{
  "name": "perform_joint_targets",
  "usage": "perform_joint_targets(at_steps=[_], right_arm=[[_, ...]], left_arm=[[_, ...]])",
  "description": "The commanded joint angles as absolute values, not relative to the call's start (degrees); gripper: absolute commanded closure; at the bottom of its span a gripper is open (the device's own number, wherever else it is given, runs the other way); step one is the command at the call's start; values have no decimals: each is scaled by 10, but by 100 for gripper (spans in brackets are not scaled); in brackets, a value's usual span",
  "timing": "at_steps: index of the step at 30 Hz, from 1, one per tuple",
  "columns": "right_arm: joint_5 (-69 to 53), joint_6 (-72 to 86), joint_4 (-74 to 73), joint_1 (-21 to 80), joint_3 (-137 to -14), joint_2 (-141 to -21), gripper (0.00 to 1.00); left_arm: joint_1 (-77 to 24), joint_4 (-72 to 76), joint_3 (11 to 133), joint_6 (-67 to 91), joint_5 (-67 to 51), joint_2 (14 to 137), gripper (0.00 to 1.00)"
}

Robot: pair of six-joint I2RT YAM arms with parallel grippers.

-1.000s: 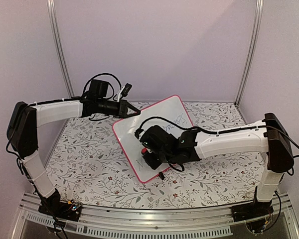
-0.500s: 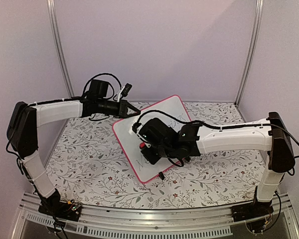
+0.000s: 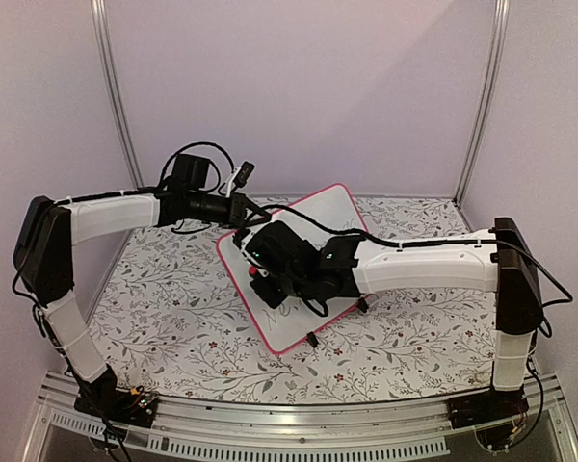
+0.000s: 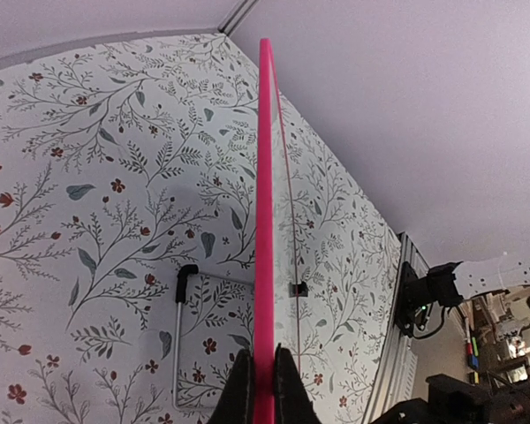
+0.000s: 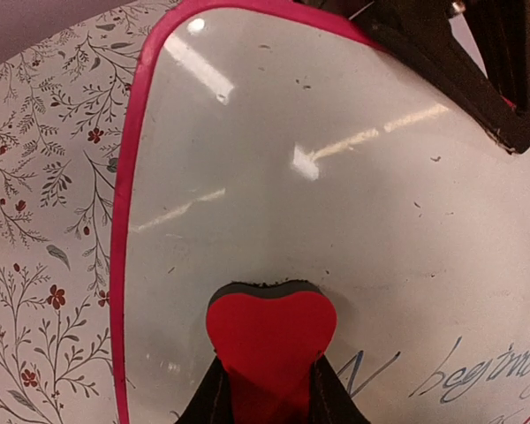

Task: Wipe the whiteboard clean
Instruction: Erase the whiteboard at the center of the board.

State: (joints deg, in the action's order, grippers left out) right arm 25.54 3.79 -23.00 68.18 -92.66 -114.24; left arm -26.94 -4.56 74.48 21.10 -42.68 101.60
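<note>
Pinching the whiteboard [image 3: 289, 325] by its far-left rim, the left gripper [image 3: 255, 214] steadies it mid-bench [image 3: 173, 289] toward the far edge, while the right gripper [image 5: 269, 402] clamps a red eraser [image 5: 271, 331] against the board's left part.

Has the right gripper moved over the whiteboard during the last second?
Yes. The right gripper slid left and away, toward the left corner of the whiteboard.
</note>
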Motion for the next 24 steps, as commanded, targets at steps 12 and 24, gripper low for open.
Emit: perform_joint_targets(at_steps=[12, 24], right_arm=[[281, 77, -286, 677, -834, -1132, 100], [270, 96, -286, 677, -780, -1108, 100]], left_arm=[[-271, -43, 743, 200, -404, 1012, 100], [-271, -43, 743, 200, -404, 1012, 100]])
